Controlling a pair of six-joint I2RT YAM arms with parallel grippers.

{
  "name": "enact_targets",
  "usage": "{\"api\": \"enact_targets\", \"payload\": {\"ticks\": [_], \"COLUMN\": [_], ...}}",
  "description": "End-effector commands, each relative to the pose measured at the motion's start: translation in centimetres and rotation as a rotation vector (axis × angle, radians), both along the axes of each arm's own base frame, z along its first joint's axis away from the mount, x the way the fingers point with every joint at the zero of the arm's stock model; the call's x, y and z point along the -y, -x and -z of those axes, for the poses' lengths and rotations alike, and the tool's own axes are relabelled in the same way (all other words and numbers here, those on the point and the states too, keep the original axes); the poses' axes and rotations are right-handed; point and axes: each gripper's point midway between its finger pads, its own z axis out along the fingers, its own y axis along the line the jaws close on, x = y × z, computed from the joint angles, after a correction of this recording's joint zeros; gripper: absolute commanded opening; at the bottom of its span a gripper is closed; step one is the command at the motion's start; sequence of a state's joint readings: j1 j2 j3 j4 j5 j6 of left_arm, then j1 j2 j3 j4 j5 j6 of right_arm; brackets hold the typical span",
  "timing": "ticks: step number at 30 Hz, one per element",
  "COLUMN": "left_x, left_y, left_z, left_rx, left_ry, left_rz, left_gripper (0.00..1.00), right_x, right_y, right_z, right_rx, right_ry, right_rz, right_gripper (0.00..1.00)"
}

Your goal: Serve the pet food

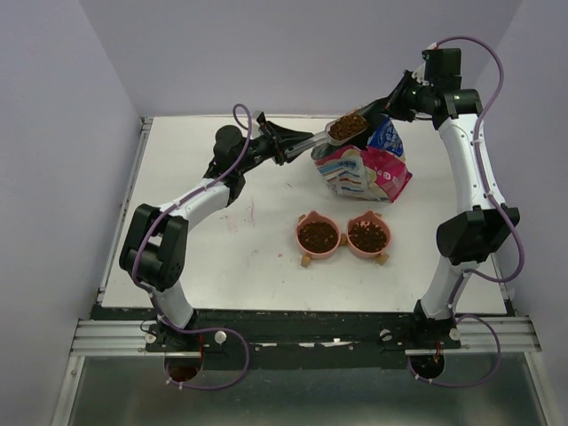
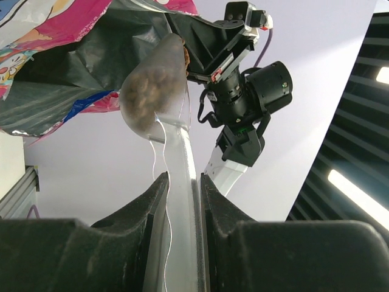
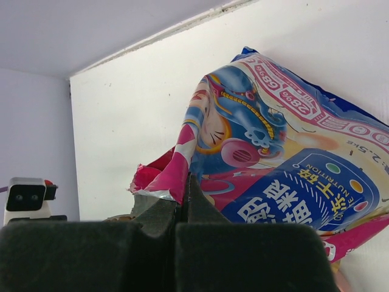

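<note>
Left arm [image 1: 200,197] and right arm [image 1: 475,169]: white links, black joint housings. A purple cable [image 1: 500,84] loops behind each gripper. The left gripper [image 2: 182,177] has matte black, wedge-shaped fingers [image 2: 134,213]; the right gripper [image 3: 183,194] matches.

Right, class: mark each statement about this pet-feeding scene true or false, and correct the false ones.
1. The left tool grips a clear scoop loaded with kibble. True.
2. The right tool hangs open, touching nothing. False: it is shut on the torn edge of the bag.
3. Both pink bowls are empty. False: each holds kibble.
4. The bag lies beyond the bowls, farther from the arm bases. True.
5. The loaded scoop is right over the bowls. False: it is up by the bag's top, well away from the bowls.
</note>
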State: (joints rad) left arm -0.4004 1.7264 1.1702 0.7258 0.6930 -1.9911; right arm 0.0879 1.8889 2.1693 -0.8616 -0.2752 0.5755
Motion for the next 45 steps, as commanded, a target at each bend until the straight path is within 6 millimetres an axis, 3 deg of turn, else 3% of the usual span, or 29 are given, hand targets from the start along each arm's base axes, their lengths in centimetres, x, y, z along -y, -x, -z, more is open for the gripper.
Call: {"api": "enact_targets", "payload": {"ticks": [1,16,31,45], "left_x": [-0.7,-1.8,-2.6,-1.7], "left_y": [1.7,4.3,7.3,11.6], "left_z": [-3.6,-4.5,-3.5,-0.5], "left_rx": [0.069,0.078,0.076,0.058], "left_ry": [0.066,0.089,0.097,0.082], "left_rz": [0.027,0.05,0.075,0.174], "left_gripper": [0.0,0.0,0.0,0.0], "right_x": [-0.7,-0.3,0.3,0.6], "right_y": [-0.8,-1.7,-2.3,-2.1], "right_z": [-10.6,-10.7,-10.7,-10.6], "right_rx": [0.331,0.342,0.35,0.349], "right_ry": [-0.096,-0.098,-0.083,-0.078], "right_rz": [-0.043,-0.026,-0.011,-0.002], "right_gripper": [0.0,0.0,0.0,0.0]}}
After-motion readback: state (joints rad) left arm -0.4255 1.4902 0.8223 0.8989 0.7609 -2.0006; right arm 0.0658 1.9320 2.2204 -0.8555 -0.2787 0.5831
